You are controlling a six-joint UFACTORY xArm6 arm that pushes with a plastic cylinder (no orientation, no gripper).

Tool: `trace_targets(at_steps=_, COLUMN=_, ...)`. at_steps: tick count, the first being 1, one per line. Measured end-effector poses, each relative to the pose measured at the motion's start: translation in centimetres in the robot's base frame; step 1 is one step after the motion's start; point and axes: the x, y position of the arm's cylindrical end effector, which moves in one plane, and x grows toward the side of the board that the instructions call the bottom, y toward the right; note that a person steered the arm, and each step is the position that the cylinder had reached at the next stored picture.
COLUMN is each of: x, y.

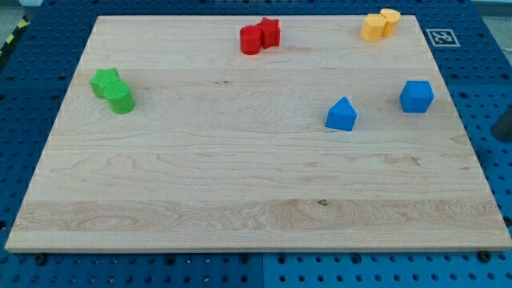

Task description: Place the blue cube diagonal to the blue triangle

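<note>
The wooden surface (pixel 240 176) fills most of the camera view, a pale board lying on a blue pegboard bench (pixel 32 48). A small black-and-white marker tag (pixel 441 37) sits on that bench just off the board's top right corner.

Taking the blue triangle (pixel 342 114) as the landmark, it stands right of the board's centre, apart from everything else. The blue cube (pixel 417 96) lies to the triangle's right and slightly toward the view's top, near the board's right edge, with a clear gap of bare wood between the two.

A pair of red blocks (pixel 260 37), touching each other, sits toward the view's top and left of the triangle, close to the board's top edge; their exact shapes are hard to make out. A pair of yellow blocks (pixel 379 25), also touching, sits above the triangle and a little to its right, near the top right corner. A pair of green blocks (pixel 113 90), one star-like and one rounded, lies far to the triangle's left, near the board's left edge.

A dark blur can be seen at the view's right edge, beyond the cube and a little below it, and I cannot tell what it is, my tip or something else. No gripper can be made out for certain, so its state cannot be told.
</note>
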Motion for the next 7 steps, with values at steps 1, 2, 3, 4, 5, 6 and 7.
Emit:
trace_targets(at_steps=1, x=-3.2, y=-2.3)
trace_targets(at_steps=2, x=-6.4, y=-6.8)
trace_targets(at_steps=3, x=-6.1, y=-10.2)
trace_targets(at_steps=4, x=-7.8, y=-14.6)
trace_targets(at_steps=5, x=-8.8, y=-15.2)
trace_targets(at_steps=6, x=-4.1, y=-13.0)
trace_targets(at_steps=7, x=-2.9, y=-12.7)
